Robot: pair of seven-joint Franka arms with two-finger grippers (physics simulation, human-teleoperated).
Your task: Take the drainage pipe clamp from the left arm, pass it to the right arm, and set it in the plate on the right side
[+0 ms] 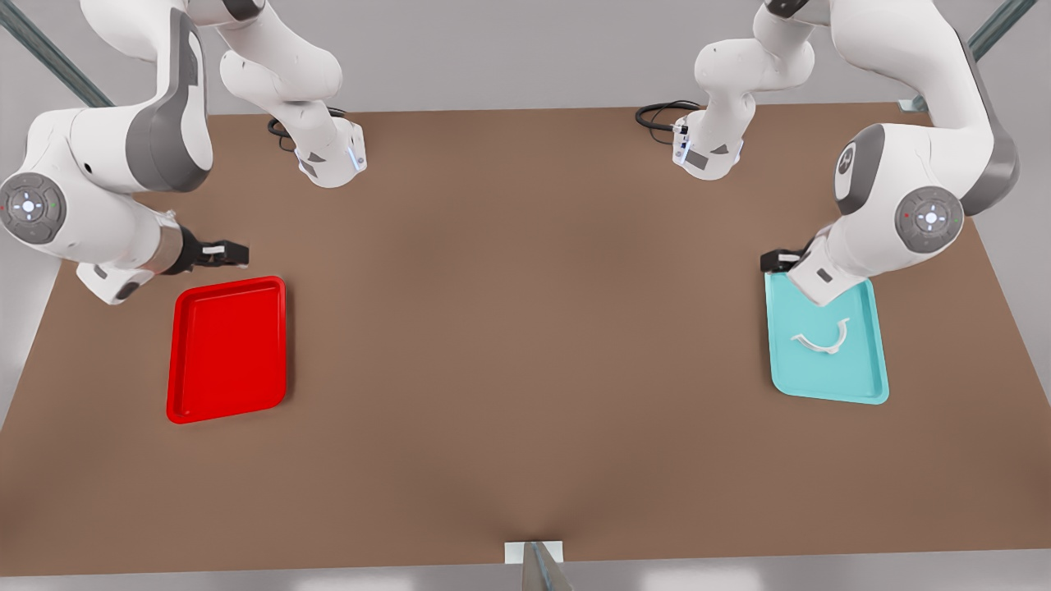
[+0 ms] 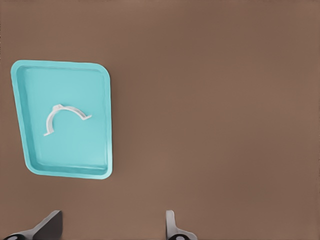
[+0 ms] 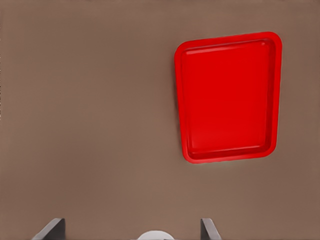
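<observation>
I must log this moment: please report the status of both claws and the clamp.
Left claw open, above the teal tray's far edge. Right claw open, beside the red plate, waiting. Clamp lies in the teal tray, ungrasped. Nothing in the way.

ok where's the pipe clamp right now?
The drainage pipe clamp lies flat inside the teal tray on the front view's right, just below the left gripper, which hovers open by the tray's far corner.
</observation>
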